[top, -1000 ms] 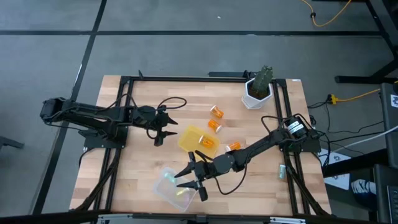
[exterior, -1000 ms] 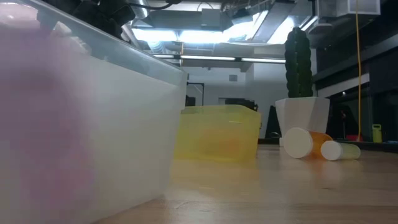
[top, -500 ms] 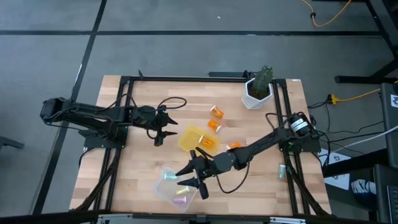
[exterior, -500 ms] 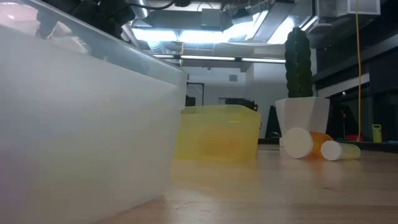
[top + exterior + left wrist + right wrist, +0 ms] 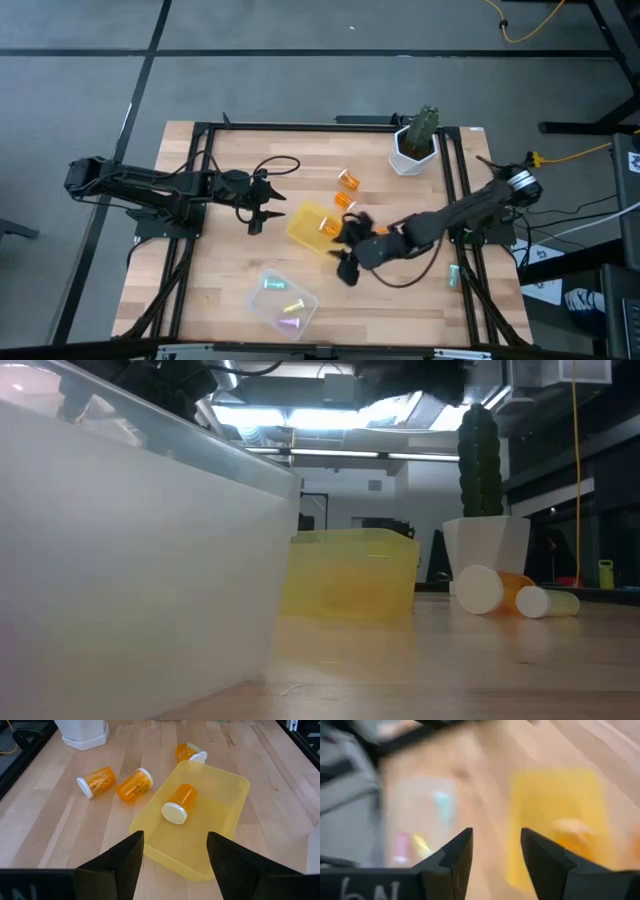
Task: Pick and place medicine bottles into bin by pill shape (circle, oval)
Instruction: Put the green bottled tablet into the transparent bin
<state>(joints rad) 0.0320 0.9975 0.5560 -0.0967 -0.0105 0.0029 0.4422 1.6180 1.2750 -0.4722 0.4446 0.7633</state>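
both claws (image 5: pixel 174 855) (image 5: pixel 495 855) open, empty

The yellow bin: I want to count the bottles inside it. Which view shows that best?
The left wrist view: it looks down into the yellow bin, showing one orange bottle lying inside. The high view shows the bin small, partly hidden by the right arm. The low view shows only its side wall. The right wrist view is blurred.
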